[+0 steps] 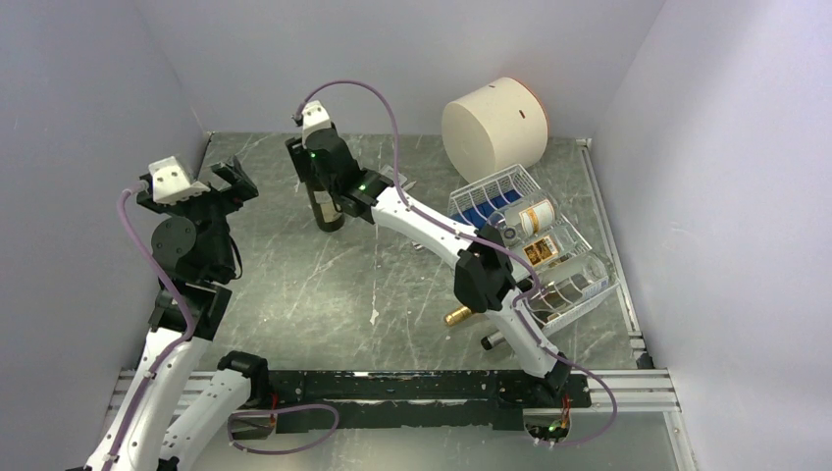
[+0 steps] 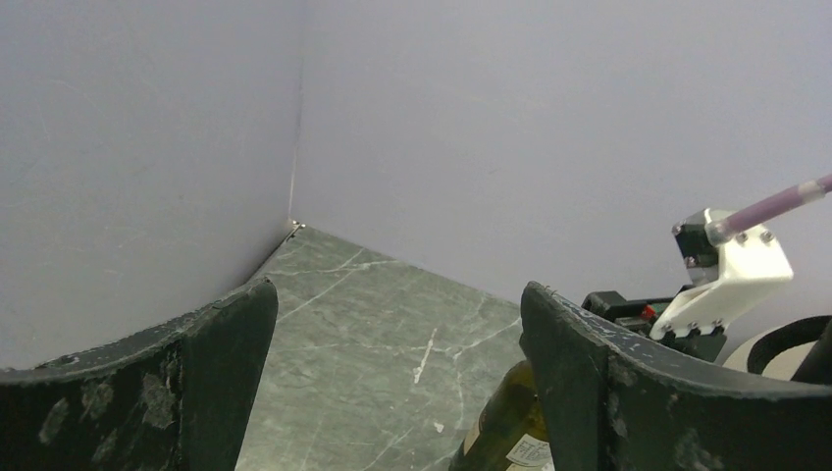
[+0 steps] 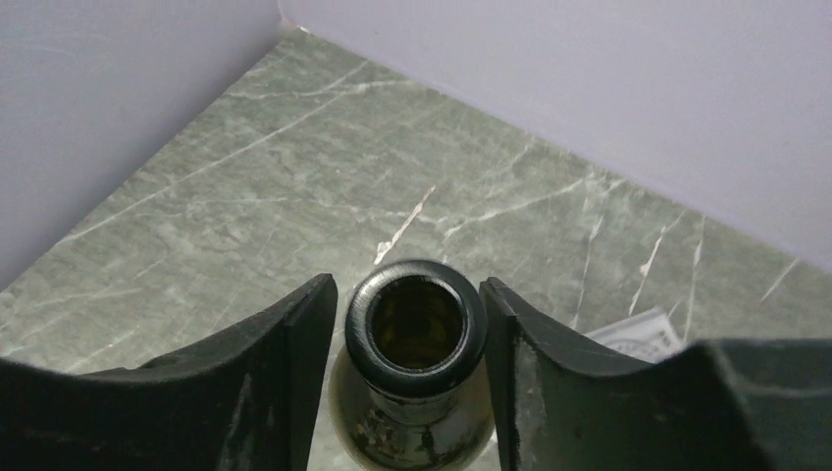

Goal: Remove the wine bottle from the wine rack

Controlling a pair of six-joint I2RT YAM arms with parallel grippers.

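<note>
A dark green wine bottle (image 1: 327,204) stands upright on the grey marble table, left of centre and well away from the white wire wine rack (image 1: 469,194) at the right. My right gripper (image 1: 319,162) is over its top. In the right wrist view the bottle's open mouth (image 3: 416,324) sits between the two fingers. The right finger (image 3: 520,343) touches the rim, with a thin gap at the left finger. My left gripper (image 1: 221,182) is wide open and empty, raised at the left. The bottle's shoulder (image 2: 505,427) shows in its view.
The rack holds several bottles lying down, one with an orange and white label (image 1: 535,216), and a blue item (image 1: 488,211). A big cream cylinder (image 1: 494,126) lies behind the rack. A gold-capped bottle neck (image 1: 458,315) pokes out under my right arm. A paper slip (image 3: 638,329) lies by the bottle.
</note>
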